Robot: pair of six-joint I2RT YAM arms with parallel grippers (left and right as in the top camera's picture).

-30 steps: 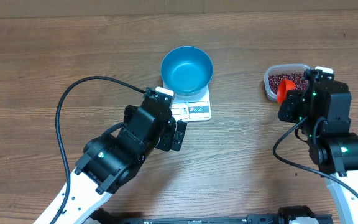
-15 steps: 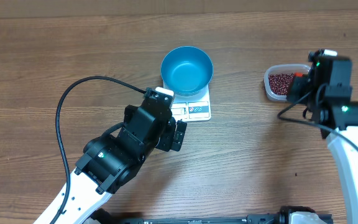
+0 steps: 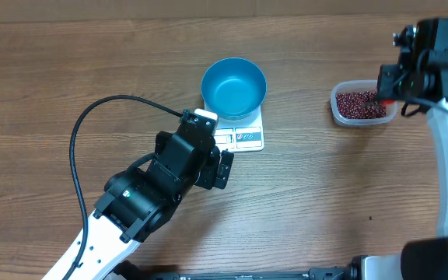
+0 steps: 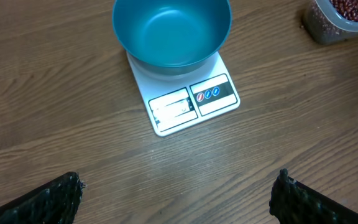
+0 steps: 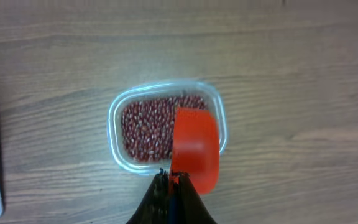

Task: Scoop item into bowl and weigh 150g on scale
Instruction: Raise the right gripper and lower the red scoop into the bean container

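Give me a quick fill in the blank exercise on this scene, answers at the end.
The blue bowl on the scale is ____ inside.
The right pincer holds a red scoop over the tub of beans, which lies to the scale's ____ in the overhead view.
The left pincer, short of the scale, stands ____.
Missing words: empty, right, open.

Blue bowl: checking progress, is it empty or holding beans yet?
Empty: the blue bowl on the scale shows only bare blue inside; beans lie in the clear tub.
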